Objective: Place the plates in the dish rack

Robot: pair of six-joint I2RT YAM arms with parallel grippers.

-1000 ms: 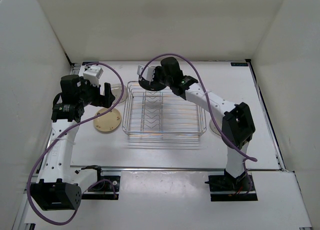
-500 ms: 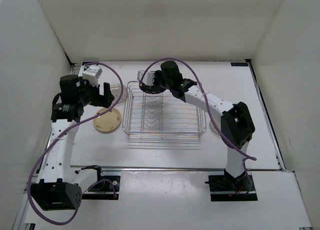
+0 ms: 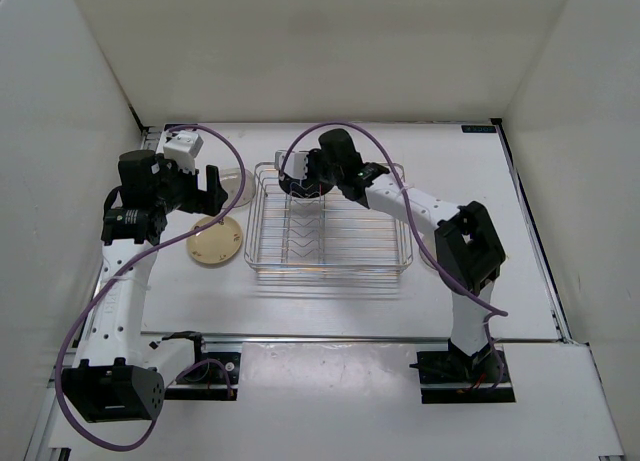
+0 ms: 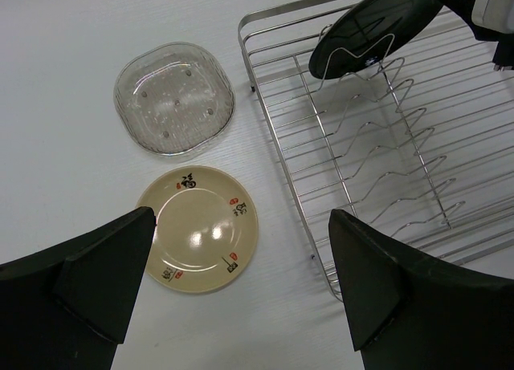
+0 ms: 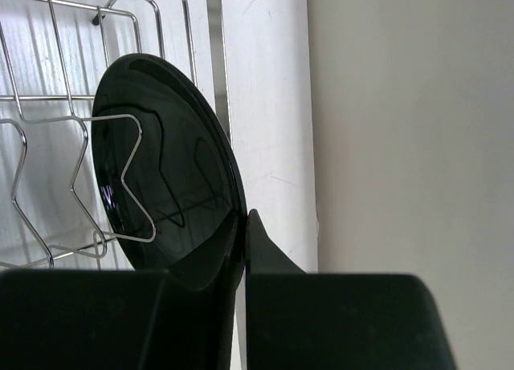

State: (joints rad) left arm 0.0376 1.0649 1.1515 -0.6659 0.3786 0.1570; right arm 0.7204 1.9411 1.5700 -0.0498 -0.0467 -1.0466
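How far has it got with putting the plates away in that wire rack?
Done: nothing yet; no plate stands in the rack on its own. In hand: the right pincer grips the black plate on edge at the rack's far dividers. To do: the cream plate and clear plate lie on the table beside the rack, below the open left pincer; a pale plate lies at the other side.

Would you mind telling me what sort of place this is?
Probably a robotics test cell, not a kitchen: plain white walls box in a white table, two arms are bolted at its near edge, and a dish rack and cream plate sit on it.
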